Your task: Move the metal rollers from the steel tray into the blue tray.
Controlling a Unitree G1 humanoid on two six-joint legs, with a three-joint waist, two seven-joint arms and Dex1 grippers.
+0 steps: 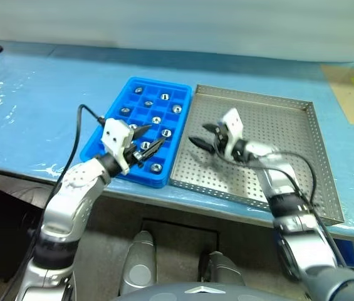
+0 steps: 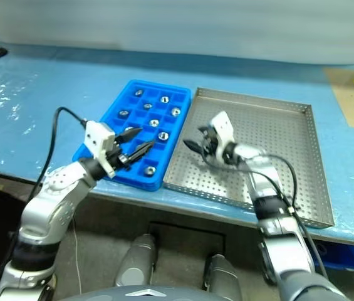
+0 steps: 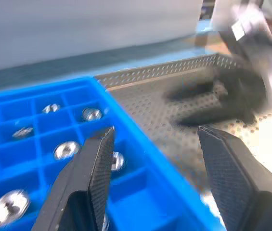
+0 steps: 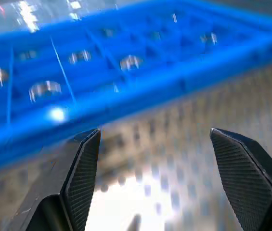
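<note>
Left wrist view: metal rollers (image 3: pixel 67 149) beside left tool (image 3: pixel 155 159).

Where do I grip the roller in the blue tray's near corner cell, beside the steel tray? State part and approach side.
Grip the roller across its round outer wall, coming straight down from above. It seems to lie flat, hole upward, and the cell walls of the blue tray block any sideways approach, so likely only its top is free.
</note>
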